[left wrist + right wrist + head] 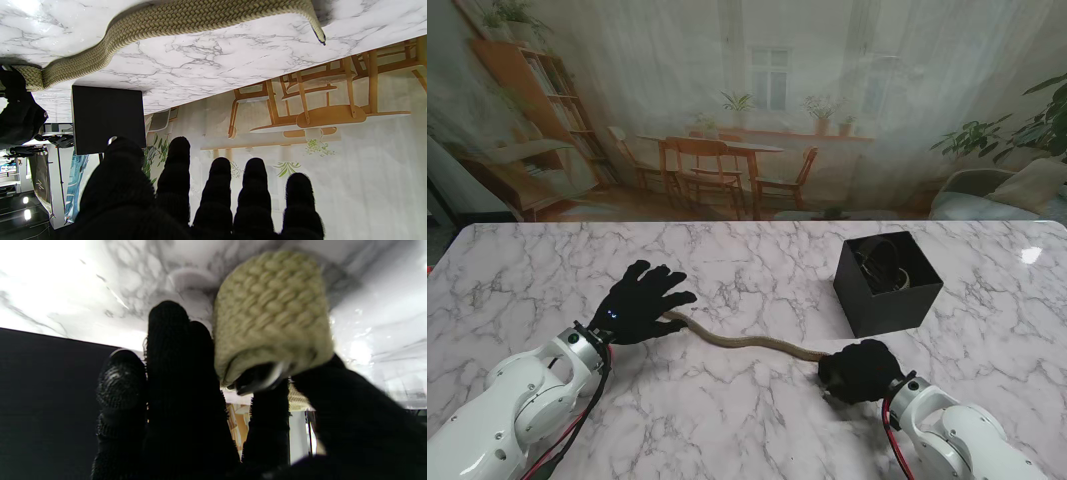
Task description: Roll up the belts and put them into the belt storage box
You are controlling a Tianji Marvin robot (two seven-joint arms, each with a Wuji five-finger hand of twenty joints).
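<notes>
A tan braided belt (742,342) lies stretched across the marble table between my two black-gloved hands. My right hand (859,369) is shut on the belt's buckle end, and the right wrist view shows that end (272,313) folded over between thumb and fingers. My left hand (640,302) is open with its fingers spread, held above the table near the belt's other end; in the left wrist view the belt (186,20) runs over the table beyond the fingers (213,186). The black belt storage box (888,283) stands at the far right with a rolled dark belt (885,266) inside.
The marble table (747,430) ends at its far edge against a printed backdrop of a dining room. A bright reflection (1030,254) lies near the table's far right corner. The black box wall (106,118) shows in the left wrist view too.
</notes>
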